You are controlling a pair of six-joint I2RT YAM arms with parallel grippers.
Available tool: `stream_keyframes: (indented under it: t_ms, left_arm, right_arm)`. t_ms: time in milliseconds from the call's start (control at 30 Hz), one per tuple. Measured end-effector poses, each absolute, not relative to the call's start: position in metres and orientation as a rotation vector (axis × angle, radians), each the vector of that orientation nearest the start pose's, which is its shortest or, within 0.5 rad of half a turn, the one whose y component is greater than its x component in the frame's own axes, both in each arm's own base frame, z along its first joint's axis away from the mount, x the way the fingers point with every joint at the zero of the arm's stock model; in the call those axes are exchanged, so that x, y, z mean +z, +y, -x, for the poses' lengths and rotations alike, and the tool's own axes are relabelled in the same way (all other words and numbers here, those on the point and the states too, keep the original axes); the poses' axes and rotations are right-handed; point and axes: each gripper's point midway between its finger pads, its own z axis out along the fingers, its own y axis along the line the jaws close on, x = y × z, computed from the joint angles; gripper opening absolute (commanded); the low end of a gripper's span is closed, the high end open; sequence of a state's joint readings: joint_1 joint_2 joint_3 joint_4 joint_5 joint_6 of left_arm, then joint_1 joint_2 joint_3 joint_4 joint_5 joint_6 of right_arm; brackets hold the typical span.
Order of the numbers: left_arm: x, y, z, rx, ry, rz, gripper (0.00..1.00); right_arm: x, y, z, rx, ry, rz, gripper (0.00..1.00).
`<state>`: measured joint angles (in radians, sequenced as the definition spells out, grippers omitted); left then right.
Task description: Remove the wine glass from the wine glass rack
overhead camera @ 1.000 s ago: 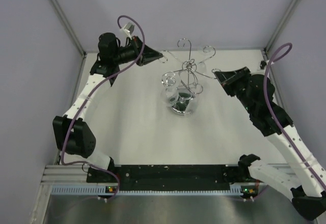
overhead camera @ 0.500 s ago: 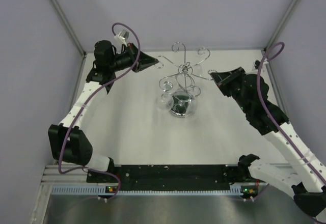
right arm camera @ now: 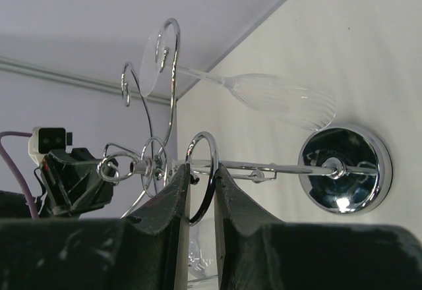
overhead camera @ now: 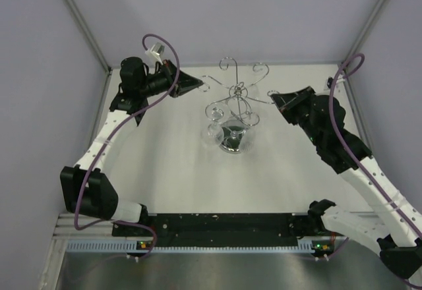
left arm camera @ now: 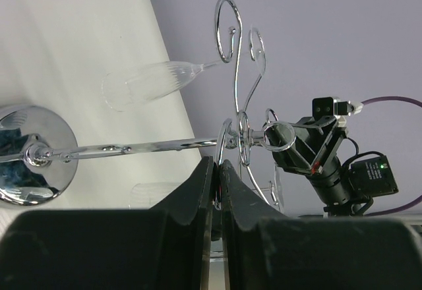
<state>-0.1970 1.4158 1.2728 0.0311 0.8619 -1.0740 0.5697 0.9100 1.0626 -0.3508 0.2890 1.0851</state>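
Observation:
The chrome wine glass rack (overhead camera: 235, 99) stands mid-table on its round mirrored base (overhead camera: 232, 138). The clear wine glass (overhead camera: 212, 130) hangs from a scroll arm on the rack's left side. In the left wrist view the glass (left arm camera: 148, 84) hangs with its stem through a scroll ring. In the right wrist view the glass (right arm camera: 280, 97) hangs above the base (right arm camera: 343, 168). My left gripper (overhead camera: 203, 86) (left arm camera: 216, 165) is shut on a rack wire. My right gripper (overhead camera: 272, 97) (right arm camera: 201, 168) is shut on a scroll ring of the rack.
A second clear glass shape (left arm camera: 150, 195) shows low behind my left fingers and below the ring in the right wrist view (right arm camera: 206, 263). Grey walls and metal frame posts close in the back and both sides of the white table (overhead camera: 171, 165).
Both grippers have shifted left while holding the rack. The rack's top has moved left and slightly toward me with them, and the hanging glass has swung left.

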Motion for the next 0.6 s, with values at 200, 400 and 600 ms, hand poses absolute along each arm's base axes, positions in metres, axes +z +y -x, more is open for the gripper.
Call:
stream_keyframes:
  t_ms: [200,400,600]
  left_arm:
    - [0.3614,-0.2295,-0.3498,-1.615,1.934,0.09,0.24]
    - [0.3626,-0.2293,-0.3503,-1.616,1.923,0.08,0.3]
    - [0.3655,-0.2311,-0.3467,-1.633,1.916,0.05,0.33]
  right_arm:
    - [0.3504,0.1696,-0.2895,0.936,1.729,-0.678,0.11]
    - [0.3508,0.1709,-0.2892,0.94,1.729,-0.675,0.2]
    - [0.3508,0.1717,-0.2902,0.93,1.728,-0.659,0.37]
